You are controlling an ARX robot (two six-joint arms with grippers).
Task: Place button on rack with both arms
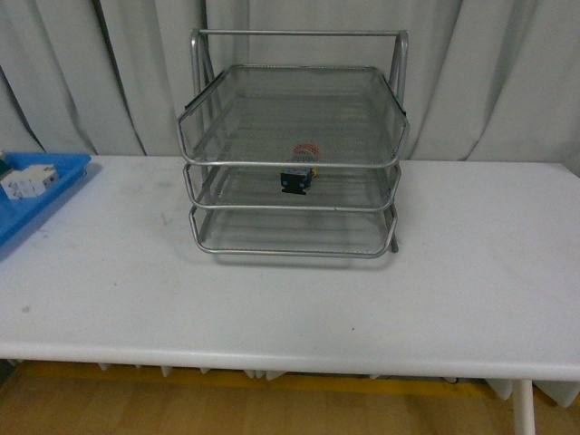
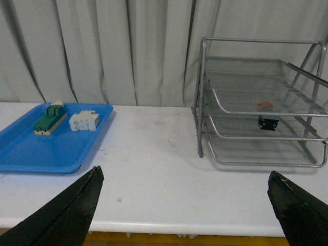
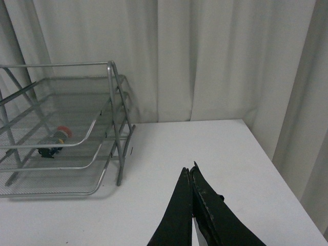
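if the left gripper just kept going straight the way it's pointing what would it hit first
Probably nothing soon: the left gripper, fingers wide apart, aims over bare table between the blue tray and the rack; beyond is curtain.

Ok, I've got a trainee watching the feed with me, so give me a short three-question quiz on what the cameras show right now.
1. True or false: the small push-button switch with the round red cap lies on the flat blue plastic tray.
2. Which tier of the silver wire-mesh three-tier letter rack holds the button: A top, B middle, C bottom?
3. Fill in: the left gripper is ____, while the right gripper is ____.

Key:
1. False. It sits inside the rack; the blue tray holds only a green-and-cream switch block and a white rectangular block.
2. B, the middle tier.
3. Open, fingers wide apart; shut, fingers together, holding nothing.
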